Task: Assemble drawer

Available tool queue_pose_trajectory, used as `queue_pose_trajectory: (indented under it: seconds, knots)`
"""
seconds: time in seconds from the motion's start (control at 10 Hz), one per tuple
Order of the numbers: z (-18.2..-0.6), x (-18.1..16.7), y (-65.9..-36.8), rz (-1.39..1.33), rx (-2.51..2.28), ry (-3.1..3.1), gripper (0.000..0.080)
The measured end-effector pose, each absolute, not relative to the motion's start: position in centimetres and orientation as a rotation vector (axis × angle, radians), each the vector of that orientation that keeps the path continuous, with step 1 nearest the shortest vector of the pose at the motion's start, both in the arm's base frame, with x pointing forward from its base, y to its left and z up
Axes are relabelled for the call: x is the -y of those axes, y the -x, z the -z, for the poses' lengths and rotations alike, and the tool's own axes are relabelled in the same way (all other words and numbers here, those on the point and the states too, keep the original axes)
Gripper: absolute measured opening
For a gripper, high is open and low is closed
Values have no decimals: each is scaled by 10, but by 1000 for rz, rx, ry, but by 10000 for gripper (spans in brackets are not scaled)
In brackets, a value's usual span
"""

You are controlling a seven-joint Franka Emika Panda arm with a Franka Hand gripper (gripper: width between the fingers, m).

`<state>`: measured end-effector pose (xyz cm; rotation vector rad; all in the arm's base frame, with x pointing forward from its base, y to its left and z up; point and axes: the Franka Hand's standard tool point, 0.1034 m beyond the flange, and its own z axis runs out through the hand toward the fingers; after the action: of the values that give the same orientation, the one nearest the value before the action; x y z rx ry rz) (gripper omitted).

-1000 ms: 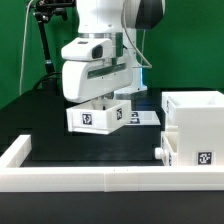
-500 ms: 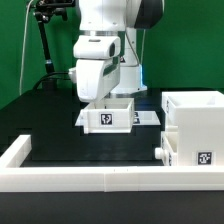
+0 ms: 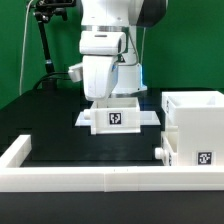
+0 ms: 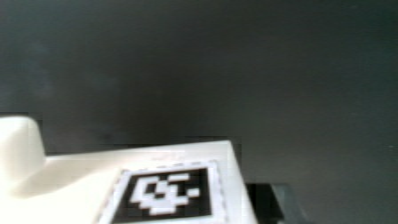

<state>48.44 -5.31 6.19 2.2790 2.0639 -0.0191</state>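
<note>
Black tabletop [image 3: 60, 120] spread under everything, edged along its near side by a long white rail [image 3: 80, 178] that turned back at the exterior view's left. White robot arm [image 3: 108, 45] stood over the middle of the scene, reaching straight down. At the exterior view's right sat the white drawer cabinet [image 3: 195, 125], a boxy body with a marker tag on its front face and a small round knob [image 3: 159, 153] at its lower corner. It rested on the tabletop, just inside the rail and apart from the arm.

Below the wrist hung the drawer box [image 3: 118, 113], a smaller white part with a marker tag facing the camera. It sat over the marker board [image 3: 150, 118], whose flat white edge showed on either side of it; whether the box touched the board or hung just above it could not be told. The claw [image 3: 104, 99] reached down at the top of this box, its fingers mostly hidden by the wrist housing and by the part. They were clamped on the box wall, though how far apart they stood could not be told. The wrist view showed only a blurred white surface with a marker tag [image 4: 164, 190] against the dark tabletop [image 4: 214, 60].
</note>
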Motion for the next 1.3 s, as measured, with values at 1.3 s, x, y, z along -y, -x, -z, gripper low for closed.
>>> queue_pose_trajectory:
  seconds: [1.3]
  knots:
    - [-58, 24, -533, 55, -2149, -2185, 74]
